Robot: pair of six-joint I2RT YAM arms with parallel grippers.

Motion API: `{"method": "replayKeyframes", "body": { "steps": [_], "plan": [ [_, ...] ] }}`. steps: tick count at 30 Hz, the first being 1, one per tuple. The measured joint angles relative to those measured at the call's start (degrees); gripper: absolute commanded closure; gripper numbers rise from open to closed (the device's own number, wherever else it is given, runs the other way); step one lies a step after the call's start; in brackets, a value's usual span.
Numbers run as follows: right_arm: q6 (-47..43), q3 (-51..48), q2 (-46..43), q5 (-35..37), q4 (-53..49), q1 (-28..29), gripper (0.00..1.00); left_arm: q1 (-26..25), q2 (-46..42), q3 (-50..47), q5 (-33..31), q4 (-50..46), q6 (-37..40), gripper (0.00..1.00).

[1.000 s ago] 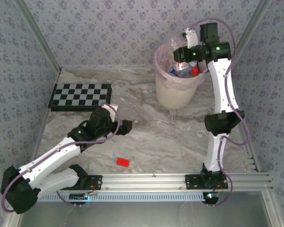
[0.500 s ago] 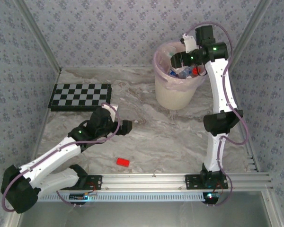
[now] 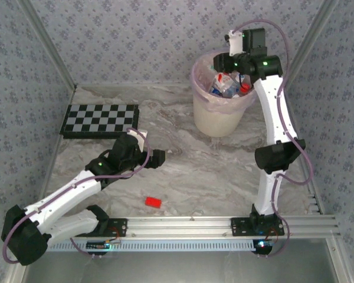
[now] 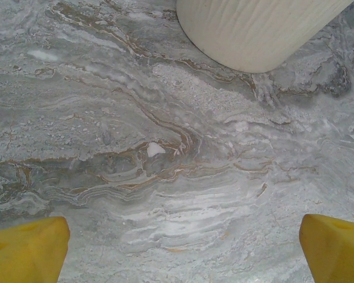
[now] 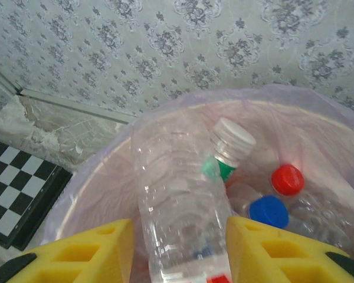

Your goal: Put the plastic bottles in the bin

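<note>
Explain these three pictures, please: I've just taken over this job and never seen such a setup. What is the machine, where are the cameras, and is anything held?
Two white robot arms are bolted to the near edge of a marble table. The wide picture looks down from above and behind them; the other two come from a camera on each wrist, yellow fingers in view. The right gripper is partly open and empty over the lined bin, which already contains bottles. The left gripper is open and empty, pointing at the table. A checkerboard and a small red block also lie there.
</note>
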Motion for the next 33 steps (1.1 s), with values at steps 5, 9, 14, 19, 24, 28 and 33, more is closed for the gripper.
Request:
{"method": "replayKeyframes", "body": {
  "steps": [5,9,14,19,24,28,33],
  "plan": [
    [-0.6,0.7,4.3,4.0,1.4,2.6,0.54,0.0,0.0,0.0,0.0,0.0,0.0,0.00],
    [-1.0,-4.0,3.4,9.2,4.9,4.3,0.55,0.0,0.0,0.0,0.0,0.0,0.0,0.00],
    [-1.0,-16.3,-2.6,14.2,13.2,6.7,0.56,0.0,0.0,0.0,0.0,0.0,0.0,0.00],
    [-1.0,-18.3,-4.0,16.8,14.9,7.7,0.54,0.0,0.0,0.0,0.0,0.0,0.1,0.00],
    [-0.9,-11.1,-2.6,16.9,9.4,7.0,0.37,0.0,0.0,0.0,0.0,0.0,0.2,0.00],
    [-1.0,-4.3,-1.6,16.9,6.5,6.8,0.32,0.0,0.0,0.0,-0.1,-0.1,0.5,0.00],
    [-1.1,-1.2,-3.1,16.8,4.0,6.8,0.15,0.1,0.0,1.2,-1.4,-2.0,2.3,0.00]
  ]
}}
